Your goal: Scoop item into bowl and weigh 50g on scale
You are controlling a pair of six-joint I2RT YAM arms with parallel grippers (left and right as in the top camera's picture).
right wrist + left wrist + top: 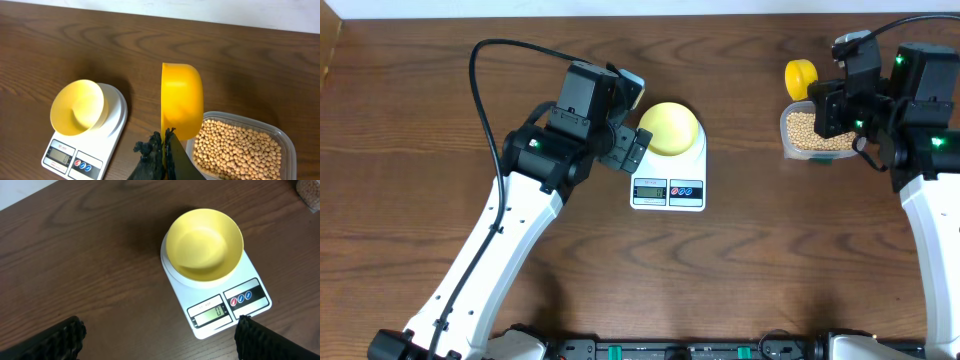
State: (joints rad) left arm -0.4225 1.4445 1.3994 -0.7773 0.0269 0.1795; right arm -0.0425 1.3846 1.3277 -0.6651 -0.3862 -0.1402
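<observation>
While pinching the scoop (182, 100) in the clamped right gripper (162, 145) over the beans (235, 147) at 3 o'clock, with the left gripper (160, 337) spread wide beside the empty bowl (205, 245) on the scale (220, 311) at 12, risks tilting and spilling mid-carry.

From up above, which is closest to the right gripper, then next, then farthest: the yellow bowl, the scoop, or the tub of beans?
1. Scoop: held in the shut right gripper, at the far right of the table.
2. Tub holding the beans: right beside the gripper, a little nearer the robot.
3. Bowl: far off to its left, on the scale mid-table.
</observation>
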